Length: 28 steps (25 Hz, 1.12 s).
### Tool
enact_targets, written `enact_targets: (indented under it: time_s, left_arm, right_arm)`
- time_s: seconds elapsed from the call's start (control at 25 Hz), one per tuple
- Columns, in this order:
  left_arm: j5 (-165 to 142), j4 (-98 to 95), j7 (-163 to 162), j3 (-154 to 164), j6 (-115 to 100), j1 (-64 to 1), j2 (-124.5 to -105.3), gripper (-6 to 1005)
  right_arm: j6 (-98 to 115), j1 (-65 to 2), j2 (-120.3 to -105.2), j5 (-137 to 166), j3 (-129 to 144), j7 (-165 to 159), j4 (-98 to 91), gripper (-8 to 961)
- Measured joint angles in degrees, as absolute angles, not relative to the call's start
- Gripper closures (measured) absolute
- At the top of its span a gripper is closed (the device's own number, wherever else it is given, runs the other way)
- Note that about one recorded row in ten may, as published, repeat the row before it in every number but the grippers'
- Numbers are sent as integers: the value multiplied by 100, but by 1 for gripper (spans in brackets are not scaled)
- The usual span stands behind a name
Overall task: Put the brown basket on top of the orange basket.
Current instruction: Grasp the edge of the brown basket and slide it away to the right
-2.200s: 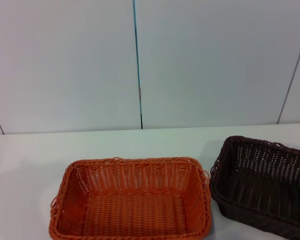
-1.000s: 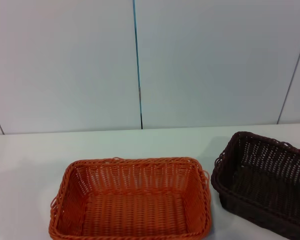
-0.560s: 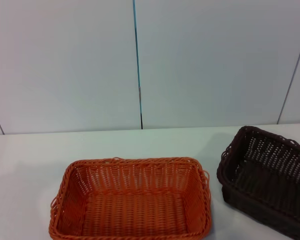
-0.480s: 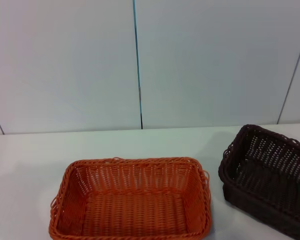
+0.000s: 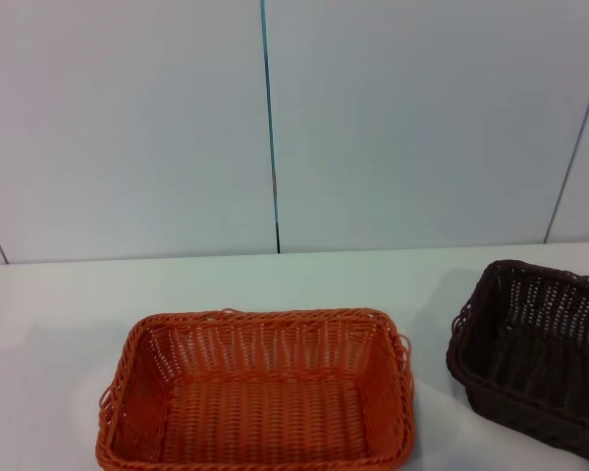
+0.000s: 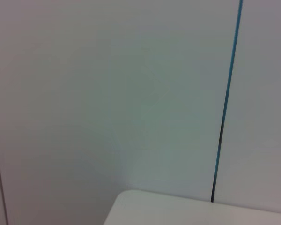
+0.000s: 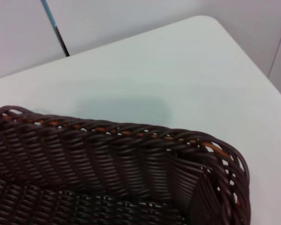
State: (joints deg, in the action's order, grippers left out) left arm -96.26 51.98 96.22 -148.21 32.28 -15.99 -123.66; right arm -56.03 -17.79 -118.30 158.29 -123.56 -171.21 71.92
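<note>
— Setting? 
— White table against a pale panelled wall with a dark vertical seam; the left wrist view shows only that wall and a table corner.

— Grippers? 
— Neither is visible in any view; whether their fingers are spread or pressed together cannot be told.

— The brown basket? 
— At the table's right side, partly cut by the head view's edge; its braided rim fills the right wrist view at close range; orange shows through the weave there.

— The orange basket? 
— Flat on the table, centre-front, open side up; a clear gap separates it from the brown one.
</note>
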Motion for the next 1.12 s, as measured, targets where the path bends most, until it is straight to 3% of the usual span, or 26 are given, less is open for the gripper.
enact_targets:
  time_s: [0.12,0.16,0.2,0.6,0.72,1.0,1.12]
  left_arm:
    - [-9625,5166,9623,-14818,3221,-1599,-12366,140]
    - [-9625,5162,9623,-14816,3220,-1599,-12366,140]
    - [-9625,5154,9624,-14812,3219,-1599,-12366,140]
    - [-9623,5022,9616,-14685,3222,-1591,-12375,140]
    - [-9623,4958,9614,-14594,3221,-1591,-12381,140]
    - [-9623,4841,9611,-14522,3223,-1591,-12384,140]
    - [-9624,4790,9609,-14520,3225,-1582,-12384,140]
  right_arm:
    - [-6126,-2043,-11665,15851,-12588,-17112,7110,786]
    - [-6589,-2262,-11511,15923,-12746,-17108,7033,787]
    - [-6589,-2262,-11511,15923,-12746,-17108,7033,788]
    - [-8889,-3179,-10618,16788,-13024,-16991,6695,798]
    - [-9224,-3312,-10440,16789,-13038,-16943,6704,800]
    - [-9575,-3525,-10206,16801,-13090,-16887,6702,806]
    - [-9889,-3583,-10010,16807,-13137,-16885,6841,811]
